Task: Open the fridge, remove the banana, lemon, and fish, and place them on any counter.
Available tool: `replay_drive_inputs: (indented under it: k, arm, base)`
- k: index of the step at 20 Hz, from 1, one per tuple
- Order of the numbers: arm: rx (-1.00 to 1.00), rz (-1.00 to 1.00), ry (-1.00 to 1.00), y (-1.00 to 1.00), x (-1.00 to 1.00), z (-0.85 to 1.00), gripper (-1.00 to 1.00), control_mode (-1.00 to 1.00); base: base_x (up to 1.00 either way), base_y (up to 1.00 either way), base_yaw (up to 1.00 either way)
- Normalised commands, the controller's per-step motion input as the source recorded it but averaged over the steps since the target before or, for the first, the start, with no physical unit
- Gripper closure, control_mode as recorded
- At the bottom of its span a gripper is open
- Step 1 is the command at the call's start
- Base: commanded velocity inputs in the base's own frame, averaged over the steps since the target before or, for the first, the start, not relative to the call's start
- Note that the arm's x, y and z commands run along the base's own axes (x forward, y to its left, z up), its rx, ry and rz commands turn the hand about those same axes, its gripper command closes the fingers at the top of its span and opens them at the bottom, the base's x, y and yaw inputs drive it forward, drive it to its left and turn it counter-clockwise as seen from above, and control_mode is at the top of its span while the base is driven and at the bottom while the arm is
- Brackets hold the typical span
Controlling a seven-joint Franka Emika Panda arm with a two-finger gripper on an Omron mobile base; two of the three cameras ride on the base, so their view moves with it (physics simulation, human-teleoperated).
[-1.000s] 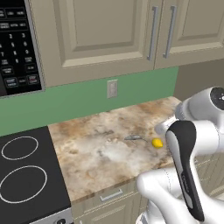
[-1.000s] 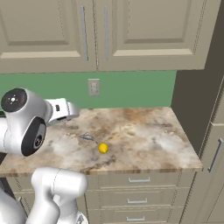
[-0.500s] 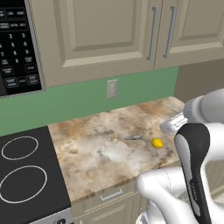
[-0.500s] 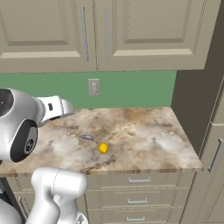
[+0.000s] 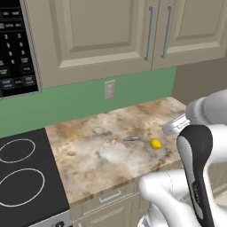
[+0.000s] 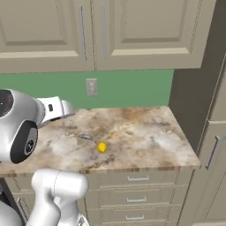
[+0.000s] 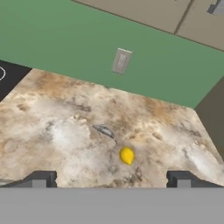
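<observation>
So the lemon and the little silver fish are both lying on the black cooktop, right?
Not quite. The lemon and the fish both lie on the speckled counter, to the right of the cooktop, as the left base view shows.

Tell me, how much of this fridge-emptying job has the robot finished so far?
Two of three items look done: the lemon and the thin silver fish lie side by side, slightly apart, on the counter. Nothing is in hand; the tool is open and empty, above the counter's front edge. The banana is not on this counter, so it probably still has to be fetched from the fridge.
</observation>
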Motion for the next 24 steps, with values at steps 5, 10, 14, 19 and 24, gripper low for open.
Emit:
replay_drive_inputs:
  k: [5,10,14,19,24]
  arm:
    - [0.00,0.00,0.00,0.00,0.00,0.00,-1.00,1.00]
    - [0.00,0.00,0.00,0.00,0.00,0.00,-1.00,1.00]
    - [0.00,0.00,0.00,0.00,0.00,0.00,-1.00,1.00]
    - [0.00,0.00,0.00,0.00,0.00,0.00,-1.00,1.00]
    - [0.00,0.00,0.00,0.00,0.00,0.00,-1.00,1.00]
  base:
    - [-0.46,-0.68,-0.44]
    - [-0.25,-0.51,-0.74]
    - [-0.44,-0.42,-0.71]
    - [-0.20,-0.58,-0.72]
    - [0.00,-0.62,-0.73]
